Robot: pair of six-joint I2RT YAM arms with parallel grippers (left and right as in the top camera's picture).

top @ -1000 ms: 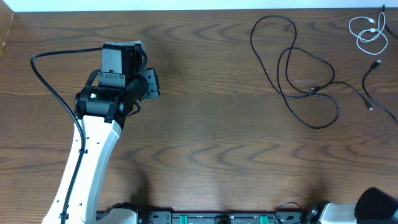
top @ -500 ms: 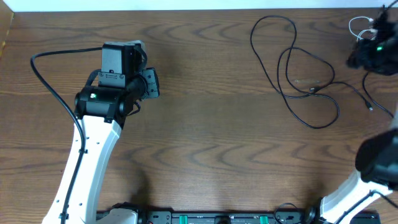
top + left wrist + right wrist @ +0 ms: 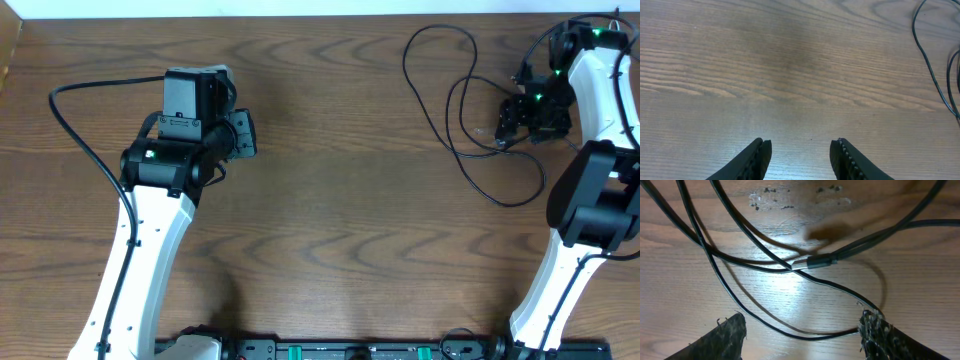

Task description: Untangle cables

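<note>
The black cable [image 3: 508,204] lies in loose overlapping loops on the far right part of the table [image 3: 350,200]. Its upper loop reaches close to the far edge, and its lowest loop hangs toward the middle of the right side. The white cord cannot be made out in any view. The right gripper [image 3: 503,122] sits low over the right side of these loops, pointing almost straight down. Only its wrist view shows the detail: the jaws stand wide apart, several strands cross on the wood between and beyond them, and a small plug [image 3: 816,261] lies at the crossing. One strand curves across the gap just ahead of the fingertips, and another runs up against the right-hand one. From overhead, the wood left of the loops is broad bare board. The left gripper [image 3: 243,134] is well apart from the cable, near the far left. Its wrist view shows the jaws spread over plain wood, with cable strands only at the right border.
</note>
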